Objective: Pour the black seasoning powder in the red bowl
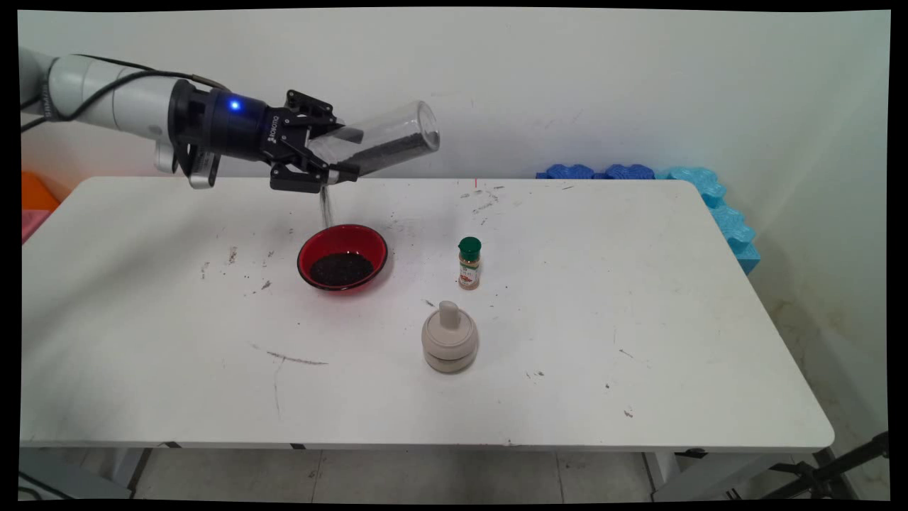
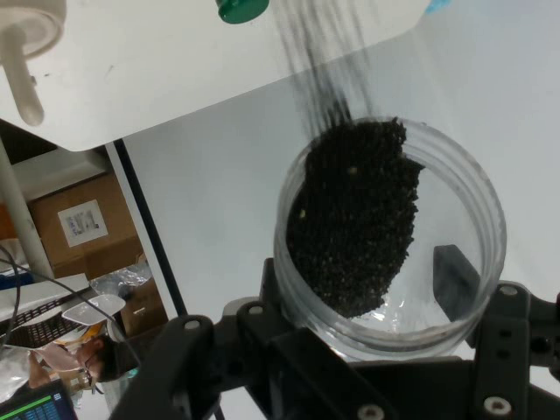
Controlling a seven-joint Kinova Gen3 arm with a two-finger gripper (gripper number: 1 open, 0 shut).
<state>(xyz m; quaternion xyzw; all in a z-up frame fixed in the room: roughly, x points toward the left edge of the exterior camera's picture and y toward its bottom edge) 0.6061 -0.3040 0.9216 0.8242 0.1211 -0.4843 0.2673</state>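
Observation:
My gripper (image 1: 349, 151) (image 2: 363, 293) is shut on a clear plastic jar (image 1: 386, 140) (image 2: 389, 254), held tilted above the table's back left, its far end raised to the right. The jar holds black grains (image 2: 350, 223). A thin stream of grains (image 1: 325, 206) (image 2: 315, 61) falls from its low end by the fingers into a red bowl (image 1: 303, 257) directly below, which has a dark pile of grains (image 1: 341, 269) inside. To the bowl's right stands a small spice bottle (image 1: 469, 263) with a green cap (image 2: 242, 9).
A beige lidded pot with a knob (image 1: 450, 337) (image 2: 26, 39) sits in front of the spice bottle. Blue foam pieces (image 1: 709, 191) line the table's back right corner. An orange thing (image 1: 35, 191) lies beyond the left edge. Dark specks are scattered across the white table (image 1: 638, 319).

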